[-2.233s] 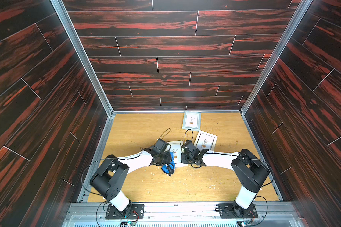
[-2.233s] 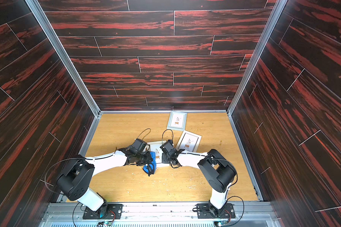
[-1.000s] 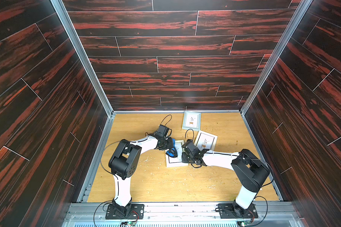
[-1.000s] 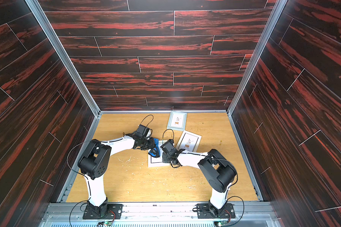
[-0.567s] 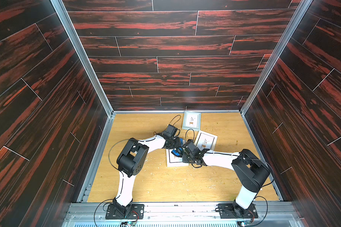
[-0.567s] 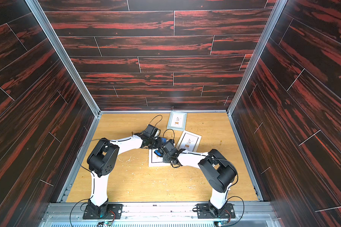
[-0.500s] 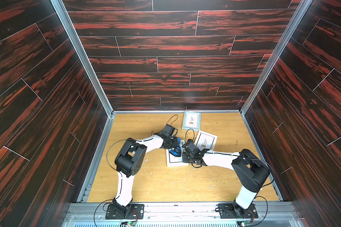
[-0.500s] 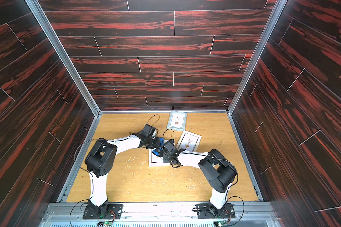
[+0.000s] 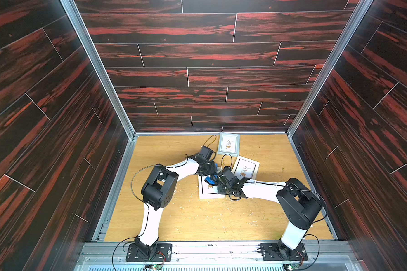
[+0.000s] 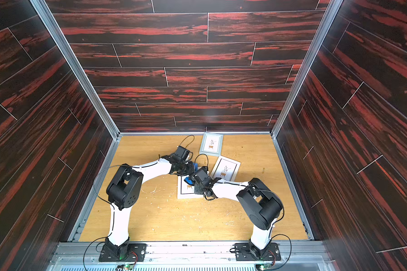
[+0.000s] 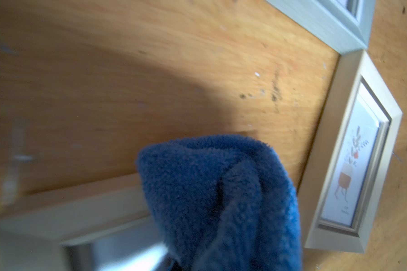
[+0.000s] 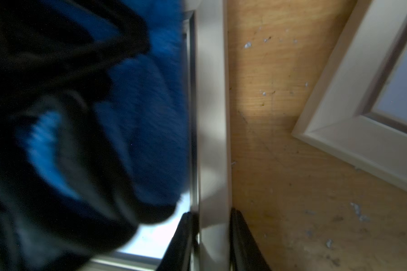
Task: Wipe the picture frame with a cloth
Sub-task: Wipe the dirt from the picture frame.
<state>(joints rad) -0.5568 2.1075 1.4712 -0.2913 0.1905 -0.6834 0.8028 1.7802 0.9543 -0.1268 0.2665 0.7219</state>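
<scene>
Three frames lie on the worktop [image 9: 197,218]: the picture frame [image 9: 208,191] near its middle, two spare frames [image 9: 246,167] toward the far edge. The right gripper [image 12: 210,214] pinches the picture frame's side rail, probably to steady it against rubbing. The cloth [image 9: 209,180], blue and fluffy, is bunched on the frame's far end, clamped in the left gripper [image 9: 207,172].
</scene>
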